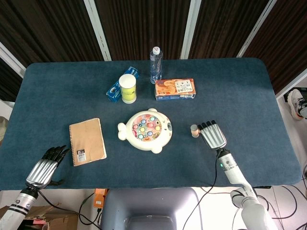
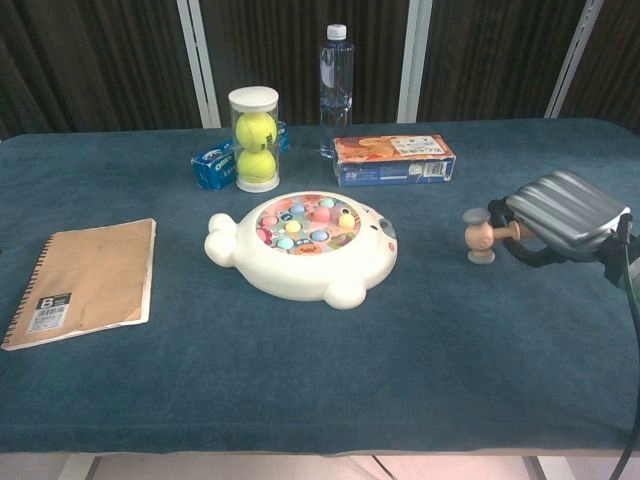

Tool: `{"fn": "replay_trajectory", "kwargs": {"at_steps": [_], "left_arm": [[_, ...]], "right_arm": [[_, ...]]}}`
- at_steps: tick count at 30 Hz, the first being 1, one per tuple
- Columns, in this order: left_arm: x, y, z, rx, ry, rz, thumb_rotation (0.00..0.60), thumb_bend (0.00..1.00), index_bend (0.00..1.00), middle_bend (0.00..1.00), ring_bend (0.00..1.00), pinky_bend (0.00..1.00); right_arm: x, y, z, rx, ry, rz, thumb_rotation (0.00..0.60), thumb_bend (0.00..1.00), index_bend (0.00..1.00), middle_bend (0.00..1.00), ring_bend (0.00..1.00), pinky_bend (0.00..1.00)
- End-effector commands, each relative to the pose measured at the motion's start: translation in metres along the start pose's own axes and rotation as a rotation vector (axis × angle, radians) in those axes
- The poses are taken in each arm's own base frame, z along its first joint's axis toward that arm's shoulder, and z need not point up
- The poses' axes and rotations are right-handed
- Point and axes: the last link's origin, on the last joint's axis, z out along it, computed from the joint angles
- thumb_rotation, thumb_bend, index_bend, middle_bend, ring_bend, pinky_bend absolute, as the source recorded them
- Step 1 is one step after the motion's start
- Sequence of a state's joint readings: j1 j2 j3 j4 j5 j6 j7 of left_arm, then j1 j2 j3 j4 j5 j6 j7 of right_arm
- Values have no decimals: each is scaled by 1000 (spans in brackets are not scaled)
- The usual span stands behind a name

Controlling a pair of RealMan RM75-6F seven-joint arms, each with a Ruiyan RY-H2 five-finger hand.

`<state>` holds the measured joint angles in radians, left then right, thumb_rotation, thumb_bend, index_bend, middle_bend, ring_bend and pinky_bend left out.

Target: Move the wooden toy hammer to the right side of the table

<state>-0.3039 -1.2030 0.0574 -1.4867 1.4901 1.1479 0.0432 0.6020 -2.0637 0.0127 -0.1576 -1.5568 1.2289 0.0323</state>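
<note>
Head view, hammer (image 1: pixel 194 130): lying right of centre in the frame, just right of the toy (image 1: pixel 146 130); only its small head is showing, the handle running under the right hand (image 1: pixel 212 135).
Head view, right hand: lying palm down over the handle, fingers pointing toward the top of the frame; whether it is actually closing on the handle cannot be told from above.
Head view, left hand (image 1: pixel 45 166): sitting at the lower left near the table (image 1: pixel 249 91) edge, just left of the notebook (image 1: pixel 87 141), fingers loosely curled and gripping nothing.
Chest view, hammer (image 2: pixel 482 235): sitting at the right of the frame, its head standing on end on the cloth, the thin handle leading right into the hand.
Chest view, right hand (image 2: pixel 562 215): covering the far end of the handle, fingers curling beneath; it is looking like a grip on the handle, though the contact itself is hidden.
Chest view, left hand: not showing.
Handling, judged: a small wooden piece, so probably light and stiff, not fragile; smooth wood and a thin round handle may be letting it roll or slip.
Hold, judged: the handle is the sensible place, close to the head, so the weight is not swinging.
Surroundings: can (image 2: pixel 254 138), bottle (image 2: pixel 335 80) and box (image 2: pixel 392 159) standing along the upper middle, well apart from the hammer.
</note>
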Motion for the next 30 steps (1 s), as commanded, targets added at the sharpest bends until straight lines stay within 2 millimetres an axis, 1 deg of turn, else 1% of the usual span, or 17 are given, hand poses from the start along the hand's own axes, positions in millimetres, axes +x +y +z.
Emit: {"fn": "replay_trajectory", "kwargs": {"at_steps": [1,4,8,21,30], "left_arm": [[0,0,0,-1,0,-2,600,121,0,0,4,79],[0,0,0,-3,0,-5,600,121,0,0,4,79],[0,1,0,-7,-1,-8,600,121,0,0,3,79],[-1,0,1,-10,-13,-1,600,111,0,0,4,79],[-2,1,2,-13,-24,-2,600,119,0,0,4,79]], "right_arm": [[0,1,-1,2,3,2,600,361,543,488,452,539],[0,1,-3,7,4,1,600,319,520,466,432,535],[0,2,-6,13,7,-2,600,293,505,455,422,532],[-4,9,-12,-6,-6,-3,600,256,449,430,414,529],[-5,14,-13,-30,-17,0,600,228,379,402,401,504]]}}
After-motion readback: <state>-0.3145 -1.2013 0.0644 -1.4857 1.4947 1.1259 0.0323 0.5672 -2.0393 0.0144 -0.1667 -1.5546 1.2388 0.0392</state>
